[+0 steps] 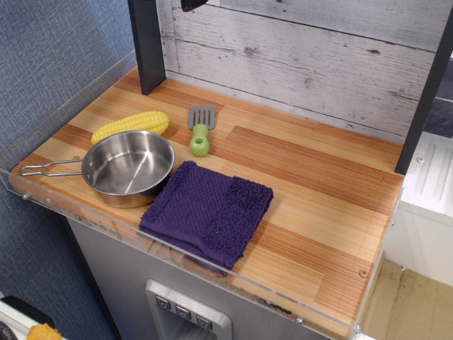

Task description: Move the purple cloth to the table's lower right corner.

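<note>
The purple cloth lies flat and folded near the front edge of the table, just right of the steel pan, with its fluffier band on the right side. The table's lower right corner is bare wood with a screw. A dark tip at the top edge looks like my gripper. It is high above the back of the table, far from the cloth. Its jaws are cut off by the frame.
A steel pan with a wire handle sits at the front left, touching the cloth. A yellow corn cob lies behind it. A grey spatula with a green handle lies mid-table. A clear acrylic rim runs along the front. Black posts stand at the back.
</note>
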{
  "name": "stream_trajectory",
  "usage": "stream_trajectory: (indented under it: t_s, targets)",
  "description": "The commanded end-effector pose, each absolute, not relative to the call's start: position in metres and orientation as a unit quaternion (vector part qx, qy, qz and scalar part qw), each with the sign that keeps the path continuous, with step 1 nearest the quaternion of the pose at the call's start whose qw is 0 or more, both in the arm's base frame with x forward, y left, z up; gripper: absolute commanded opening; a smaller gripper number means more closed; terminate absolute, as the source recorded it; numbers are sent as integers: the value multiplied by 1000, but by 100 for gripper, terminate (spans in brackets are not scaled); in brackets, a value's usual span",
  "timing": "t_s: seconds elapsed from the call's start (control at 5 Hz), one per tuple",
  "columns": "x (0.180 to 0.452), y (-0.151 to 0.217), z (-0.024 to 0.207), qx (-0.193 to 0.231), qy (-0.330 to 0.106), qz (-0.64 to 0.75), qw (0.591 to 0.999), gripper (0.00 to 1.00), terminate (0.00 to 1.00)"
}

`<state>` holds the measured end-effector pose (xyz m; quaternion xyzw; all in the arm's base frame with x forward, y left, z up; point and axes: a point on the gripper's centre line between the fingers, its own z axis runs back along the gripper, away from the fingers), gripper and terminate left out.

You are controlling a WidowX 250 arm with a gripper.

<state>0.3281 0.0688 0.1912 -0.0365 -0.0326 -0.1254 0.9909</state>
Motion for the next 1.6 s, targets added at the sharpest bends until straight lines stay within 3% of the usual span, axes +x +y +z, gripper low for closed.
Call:
stream_trajectory:
  t_s: [0.0, 0.2, 0.4, 0.6, 0.8, 1.0, 1.4]
  targets:
    - [328, 69, 191, -37, -33, -125, 991, 100, 0]
    - [348, 73, 199, -40, -45, -112, 992, 100, 0]
    - [397, 73, 210, -40, -74, -131, 988, 100, 0]
    - [410, 53, 178, -30, -67, -151, 986, 100, 0]
    - [368, 34, 144, -28, -36, -174, 984, 100, 0]
    - [347, 31, 143, -14, -34, -182, 983, 100, 0]
    - [332, 46, 154, 6, -66, -143, 988, 100, 0]
